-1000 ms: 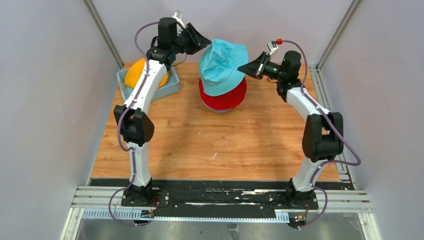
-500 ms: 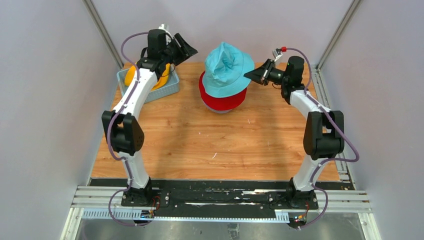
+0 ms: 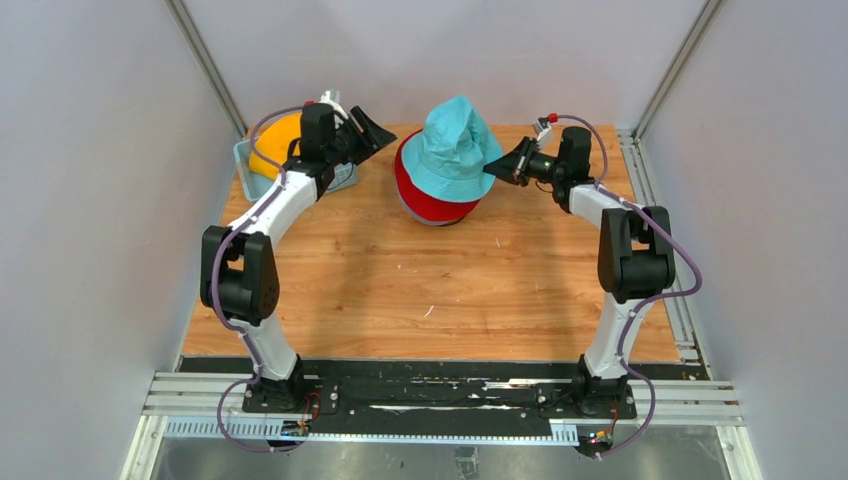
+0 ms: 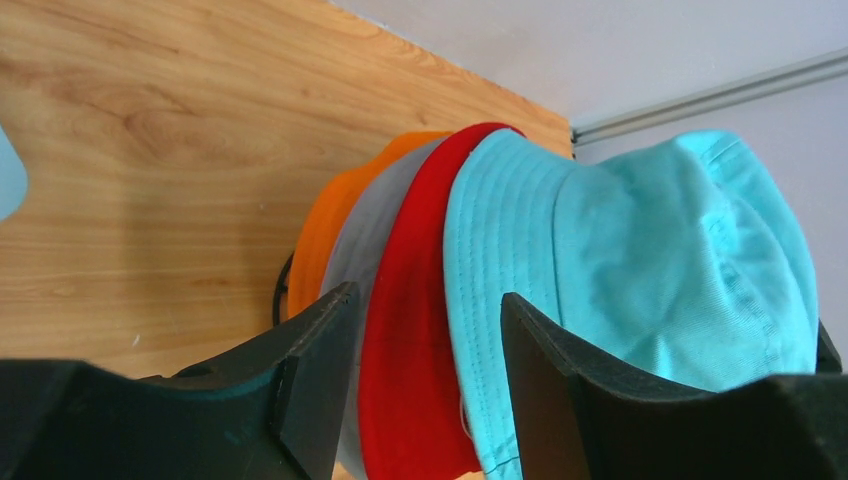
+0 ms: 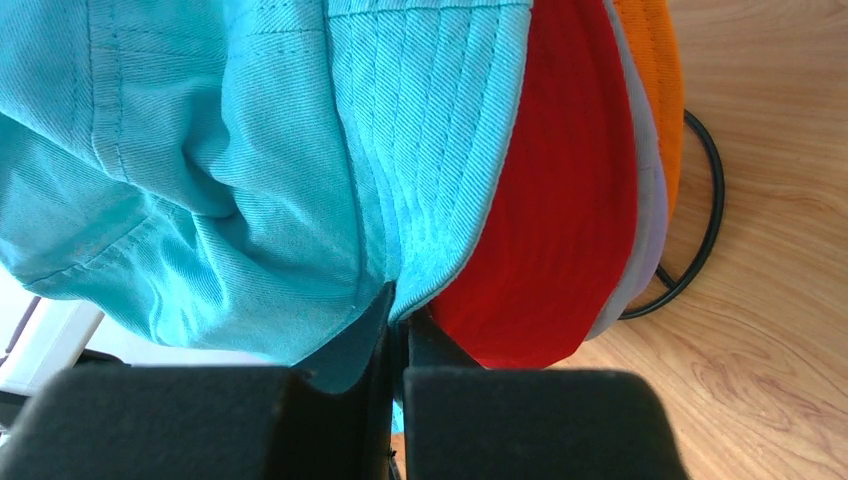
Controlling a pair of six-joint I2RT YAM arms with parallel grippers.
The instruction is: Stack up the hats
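Observation:
A teal hat sits on top of a red hat on the stack at the back middle of the table. In the left wrist view the stack shows teal, red, grey and orange hats. My right gripper is shut on the teal hat's brim at its right side. My left gripper is open and empty, left of the stack and apart from it. A yellow hat lies in the basket behind my left arm.
A light blue basket stands at the back left corner. The black wire stand shows under the stack. Grey walls close the left, right and back sides.
The teal hat has come down onto the red hat. My right gripper lowered with it, still holding the brim. My left gripper let go, drew back left and lowered.

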